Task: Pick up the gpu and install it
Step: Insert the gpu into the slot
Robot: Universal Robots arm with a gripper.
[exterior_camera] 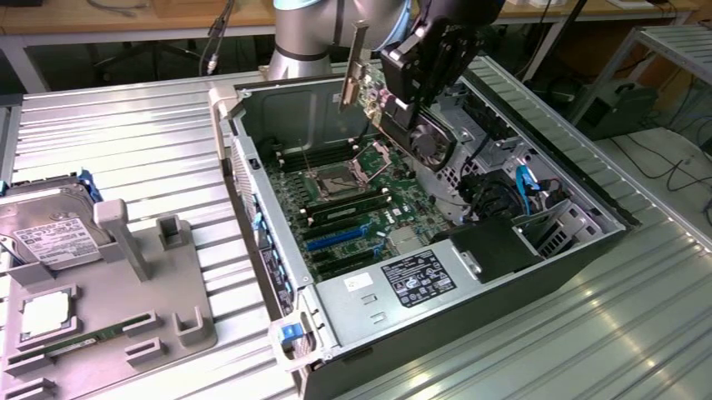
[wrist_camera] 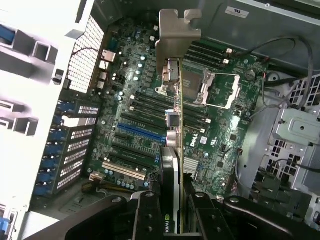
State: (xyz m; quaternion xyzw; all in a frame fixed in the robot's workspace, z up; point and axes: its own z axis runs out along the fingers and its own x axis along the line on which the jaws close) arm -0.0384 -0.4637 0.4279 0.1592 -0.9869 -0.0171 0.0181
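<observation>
The tool [exterior_camera: 409, 87] hangs over the open computer case [exterior_camera: 247, 158], clamped on the gpu [exterior_camera: 378, 104]. The case lies on its side in the middle of the ribbed metal surface [exterior_camera: 145, 142]. The card is held on edge and clear of the boards below, its silver end bracket [exterior_camera: 356, 62] pointing up and away from the tool body, towards the far edge of the surface.

In the wrist view the gpu [wrist_camera: 173, 125] is seen edge-on, a thin green strip with the black cooler on one face and the bracket [wrist_camera: 177, 35] at the far end. The tool [wrist_camera: 174, 212] grips it from both sides, with the black fingers [wrist_camera: 149, 215] pressed flat against the card's faces. Under the card lies the motherboard [wrist_camera: 135, 90], with the open CPU socket [wrist_camera: 215, 90] on one side of the card's line. A blue slot [wrist_camera: 141, 132] and a white slot [wrist_camera: 124, 170] lie on the other side, both empty. The card is not seated in either slot.

In the exterior view the motherboard [exterior_camera: 356, 200] fills the floor of the case. A labelled power supply [exterior_camera: 418, 279] sits at the case end nearest the surface's front edge. Near the exterior view's left edge of the surface stands a grey fixture [exterior_camera: 122, 275]. It holds a hard drive [exterior_camera: 50, 229] with a white label and a narrow green memory stick [exterior_camera: 78, 342].
</observation>
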